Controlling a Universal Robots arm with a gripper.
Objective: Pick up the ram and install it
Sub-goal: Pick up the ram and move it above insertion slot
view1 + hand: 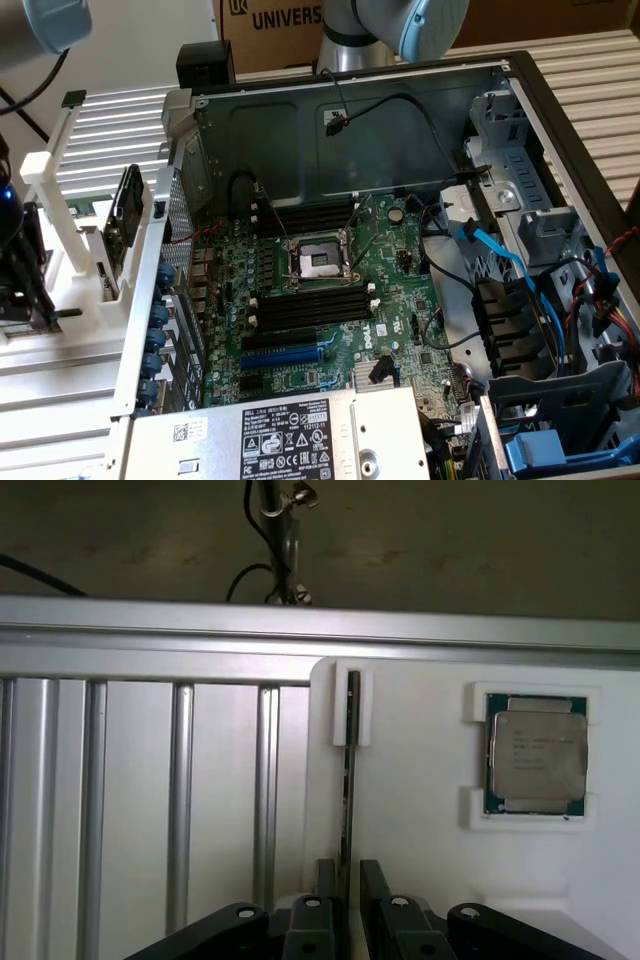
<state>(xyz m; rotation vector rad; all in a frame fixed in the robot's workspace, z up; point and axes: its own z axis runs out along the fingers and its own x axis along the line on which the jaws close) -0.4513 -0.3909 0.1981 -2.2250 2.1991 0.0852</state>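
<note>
In the wrist view the tool is seen with its fingers apart, one set on each side of the ram. The ram is stood on edge in a white holder and is steadied at its far end by a small white clip. Whether the pads are touching the board cannot be told; no firm clamp is shown. For the pick to be done well, the stick should be kept centred between the fingers, gripped on its flat faces, and drawn out straight so that the clip is not levered. Near it a processor chip is seated in its own recess; its printing cannot be read. Beside the holder the ribbed desk is bordered by an aluminium rail. In the exterior view "DELL" appears to be printed on the power-supply label of the open computer case. "UNIVERS" is read on a cardboard box behind.
</note>
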